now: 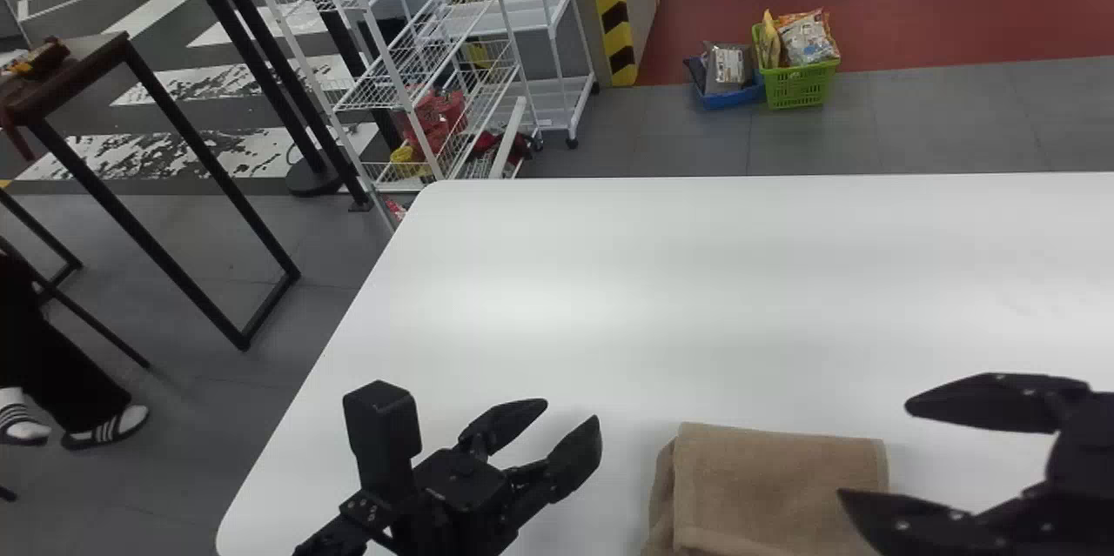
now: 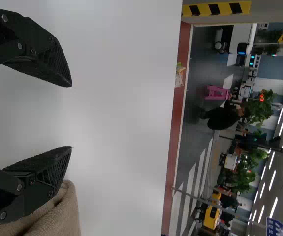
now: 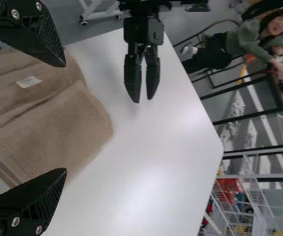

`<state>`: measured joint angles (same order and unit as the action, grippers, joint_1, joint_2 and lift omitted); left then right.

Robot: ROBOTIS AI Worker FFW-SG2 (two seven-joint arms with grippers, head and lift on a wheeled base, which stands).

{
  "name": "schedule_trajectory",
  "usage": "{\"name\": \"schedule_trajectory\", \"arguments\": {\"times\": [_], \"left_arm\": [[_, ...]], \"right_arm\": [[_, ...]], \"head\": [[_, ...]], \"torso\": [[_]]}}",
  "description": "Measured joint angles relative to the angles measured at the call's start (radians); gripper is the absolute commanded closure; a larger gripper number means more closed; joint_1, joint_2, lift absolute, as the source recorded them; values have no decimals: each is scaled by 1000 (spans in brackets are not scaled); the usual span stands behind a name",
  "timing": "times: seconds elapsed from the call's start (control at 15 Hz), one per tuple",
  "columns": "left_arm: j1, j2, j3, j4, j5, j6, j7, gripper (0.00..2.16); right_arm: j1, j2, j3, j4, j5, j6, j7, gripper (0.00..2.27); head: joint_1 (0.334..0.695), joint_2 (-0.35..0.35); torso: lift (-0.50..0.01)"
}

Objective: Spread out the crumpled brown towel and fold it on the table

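The brown towel (image 1: 775,486) lies folded on the white table at the head view's bottom edge, and a loose layer shows along its left side. My left gripper (image 1: 546,445) stands open to the left of the towel, holding nothing. My right gripper (image 1: 879,452) is open at the towel's right side, one finger in front of its right part. In the left wrist view the open left gripper (image 2: 71,116) has the towel (image 2: 65,211) beside one finger. In the right wrist view the towel (image 3: 57,132), with a pale label, shows behind and between the fingers of the open right gripper (image 3: 65,118).
The white table (image 1: 696,304) reaches beyond both grippers, with its left edge (image 1: 326,347) near my left arm. Past it stand a white wire rack (image 1: 418,60) and a dark-legged table (image 1: 183,147). A green basket (image 1: 798,86) sits on the floor behind.
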<state>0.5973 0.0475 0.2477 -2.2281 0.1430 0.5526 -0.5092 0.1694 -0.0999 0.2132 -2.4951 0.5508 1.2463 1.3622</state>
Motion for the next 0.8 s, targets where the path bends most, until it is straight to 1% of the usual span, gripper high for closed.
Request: {"name": "schedule_trajectory", "arguments": {"times": [0.07, 0.13, 0.2, 0.33, 0.4, 0.53, 0.6, 0.67, 0.73, 0.8], "left_arm": [[-2, 0, -2, -1, 1, 4, 0, 458], [-4, 0, -5, -2, 1, 7, 0, 458], [-7, 0, -9, -2, 1, 9, 0, 458], [-9, 0, -15, -1, 0, 11, 1, 458], [-10, 0, -16, 0, 1, 12, 1, 458], [-10, 0, -16, 3, 3, 12, 1, 458], [-10, 0, -15, 4, 5, 12, 0, 458], [-10, 0, -14, 5, 6, 11, 0, 458], [-10, 0, -12, 5, 7, 11, 0, 458], [-11, 0, -11, 6, 7, 11, -1, 458]], "right_arm": [[12, 9, -75, 3, -71, -33, 0, 53], [20, 19, -132, 7, -126, -55, 0, 53], [32, 35, -168, 10, -163, -87, 0, 53], [67, 61, -195, 13, -201, -169, 0, 53], [82, 73, -200, 18, -219, -201, 0, 97], [103, 91, -216, 43, -279, -248, 0, 367], [119, 96, -221, 65, -318, -285, 0, 664], [133, 98, -222, 89, -344, -321, 0, 1204], [144, 99, -215, 117, -360, -347, 0, 1683], [151, 100, -204, 144, -366, -358, 0, 1865]], "head": [[695, 286], [695, 272], [695, 260], [695, 255], [695, 260], [695, 278], [695, 287], [695, 295], [695, 305], [695, 313]], "torso": [[-127], [-127], [-127], [-127], [-127], [-127], [-127], [-127], [-127], [-127]]}}
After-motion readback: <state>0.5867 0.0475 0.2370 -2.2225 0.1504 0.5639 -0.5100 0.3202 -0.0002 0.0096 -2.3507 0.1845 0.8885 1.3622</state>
